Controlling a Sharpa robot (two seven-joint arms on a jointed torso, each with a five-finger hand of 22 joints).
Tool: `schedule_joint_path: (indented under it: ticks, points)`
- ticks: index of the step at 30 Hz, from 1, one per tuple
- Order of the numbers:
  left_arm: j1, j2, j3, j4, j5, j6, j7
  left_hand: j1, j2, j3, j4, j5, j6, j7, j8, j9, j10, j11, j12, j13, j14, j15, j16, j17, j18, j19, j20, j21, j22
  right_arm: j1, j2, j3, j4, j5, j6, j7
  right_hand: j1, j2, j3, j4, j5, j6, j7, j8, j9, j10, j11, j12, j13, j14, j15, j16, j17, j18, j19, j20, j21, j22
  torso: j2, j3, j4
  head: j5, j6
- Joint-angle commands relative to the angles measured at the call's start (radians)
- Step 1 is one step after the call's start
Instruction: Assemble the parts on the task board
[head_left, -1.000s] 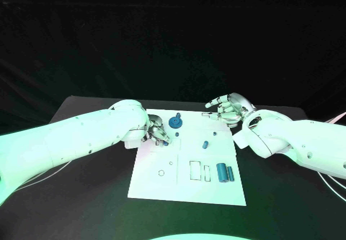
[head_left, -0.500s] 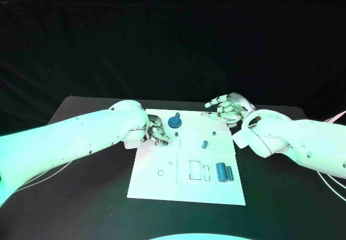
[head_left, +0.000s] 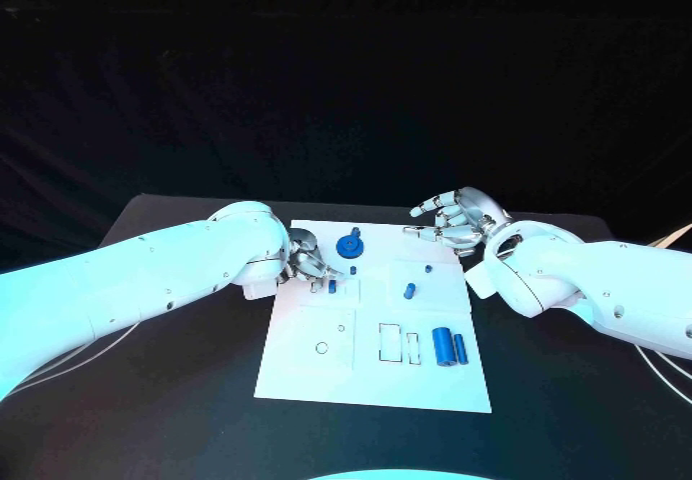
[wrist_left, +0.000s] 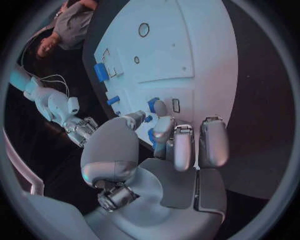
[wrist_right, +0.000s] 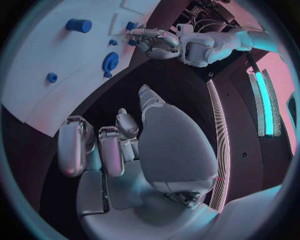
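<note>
Partway, I judge: on the board (head_left: 372, 385) a gear (head_left: 349, 244) and pegs (head_left: 410, 291) stand seated, two cylinders (head_left: 450, 347) lie loose by empty slots; left hand (head_left: 310, 262) is empty by a small peg (head_left: 330, 286), right hand (head_left: 453, 222) hovers empty, fingers apart.

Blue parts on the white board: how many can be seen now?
7 clearly: a round part at the far edge, a small one by the left hand's fingers, two other small ones, a peg mid-board, two cylinders nearer. The fingers may hide more.
</note>
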Motion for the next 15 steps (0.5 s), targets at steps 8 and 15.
schedule_joint_path:
  ticks: [8,15]
  points:
    - [0.002,-0.036,0.048,0.016,0.051,-0.055,0.007,0.033,-0.019,-0.067,-0.003,-0.014,-0.054,0.015,-0.019,0.024,-0.057,0.005,-0.087,-0.091,0.118,0.001,0.018,0.279,-0.01,-0.013,0.001,-0.022,-0.051,-0.001,-0.001,0.0,-0.003,0.0,0.001,0.005,-0.026,0.015,0.012,0.003,0.004,-0.006,-0.001,0.019,0.01,-0.017,-0.003,0.002,-0.006,0.061,-0.011,-0.012,0.135,0.024,-0.012,-0.002,-0.016,0.108,0.0,0.0001,0.0002,0.0,0.012]
    - [0.017,-0.05,0.073,-0.021,0.061,-0.055,0.017,0.122,-0.002,-0.094,-0.003,-0.006,-0.157,0.066,-0.104,-0.011,-0.143,0.049,-0.133,-0.167,0.1,0.037,-0.008,0.234,0.006,-0.066,0.035,-0.064,-0.132,-0.001,-0.003,0.0,-0.006,0.0,0.0,0.005,-0.027,0.014,0.012,0.003,0.004,-0.007,0.0,0.02,0.01,-0.017,-0.003,0.002,-0.007,0.061,-0.011,-0.012,0.135,0.024,-0.012,-0.002,-0.016,0.108,0.0,0.0001,0.0005,0.001,0.017]
